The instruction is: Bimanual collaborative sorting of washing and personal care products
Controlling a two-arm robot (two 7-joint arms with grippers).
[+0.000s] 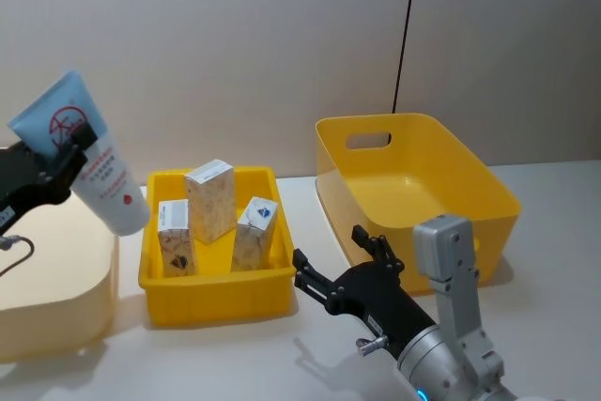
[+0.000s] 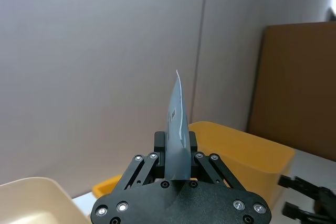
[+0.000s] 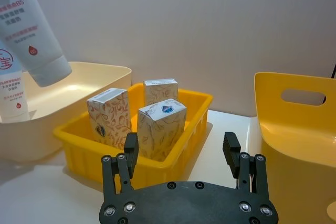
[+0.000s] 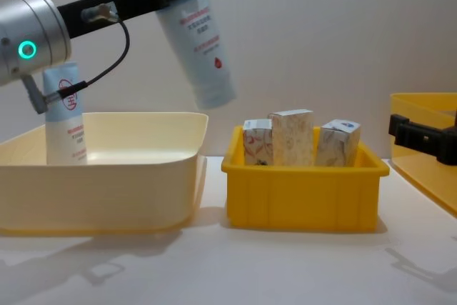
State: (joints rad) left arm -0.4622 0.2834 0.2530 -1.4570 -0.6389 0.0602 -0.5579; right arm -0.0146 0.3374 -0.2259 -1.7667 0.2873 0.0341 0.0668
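Light-blue squeeze tube (image 1: 108, 180) hangs tilted in the air in the head view, cap end down, over the right edge of the cream tub (image 1: 56, 326) and just beside the small yellow bin (image 1: 216, 298). The left hand (image 1: 77, 143) is clamped on the tube's upper part, near the flat crimped end, which I judge leaves the cap end free to go down first. Three patterned boxes (image 1: 210, 199) stand upright inside the small yellow bin. The right hand (image 1: 326, 241) hovers low over the desk (image 1: 235, 354), between that bin and the large yellow bin (image 1: 488, 196).

The left wrist view sees the tube edge-on. Its thin crimped end rises between the two fingers, which press against its flat faces.

In the right wrist view the right hand's fingers are spread wide with nothing between them. They point toward the boxes, probably ready to take one.

From the chest view, a second tube (image 4: 64, 116) stands upright at the left of the cream tub, so tubes seem to belong there. The held tube's cap end is only a little above the tub's right rim.
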